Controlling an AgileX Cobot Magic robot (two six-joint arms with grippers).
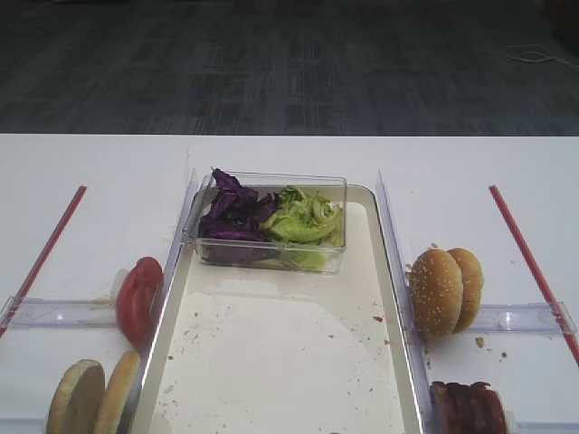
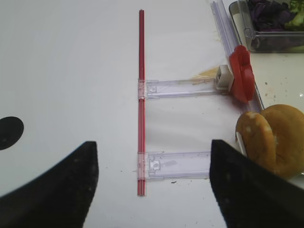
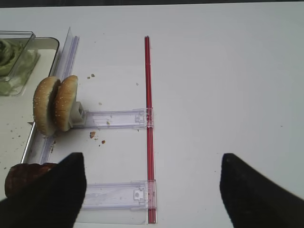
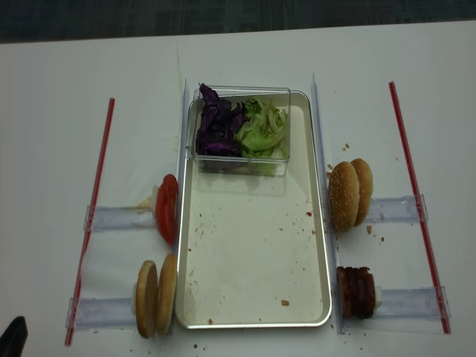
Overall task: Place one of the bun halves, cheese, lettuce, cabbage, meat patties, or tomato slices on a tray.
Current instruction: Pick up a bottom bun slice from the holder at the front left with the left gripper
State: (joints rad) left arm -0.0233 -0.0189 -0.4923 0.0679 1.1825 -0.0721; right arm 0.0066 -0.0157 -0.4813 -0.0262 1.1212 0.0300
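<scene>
The silvery tray [image 4: 253, 253] lies mid-table with a crumb-flecked floor. A clear box at its far end holds purple cabbage [image 1: 233, 217] and green lettuce [image 1: 306, 217]. Left of the tray stand tomato slices [image 4: 166, 208] and, nearer, two plain bun halves [image 4: 155, 297] on edge. Meat patties [image 4: 355, 291] stand at the tray's near right. The cheese is out of view. My left gripper [image 2: 153, 180] hangs open over the table left of the bun halves [image 2: 273, 140]. My right gripper [image 3: 152, 190] is open and empty, right of the patties [image 3: 23, 178].
Two sesame-seeded bun halves [image 4: 349, 193] stand on edge right of the tray. Red strips [image 4: 93, 216] [image 4: 418, 201] run along both sides, joined to the tray by clear plastic rails [image 4: 119, 217]. Crumbs lie near the sesame buns.
</scene>
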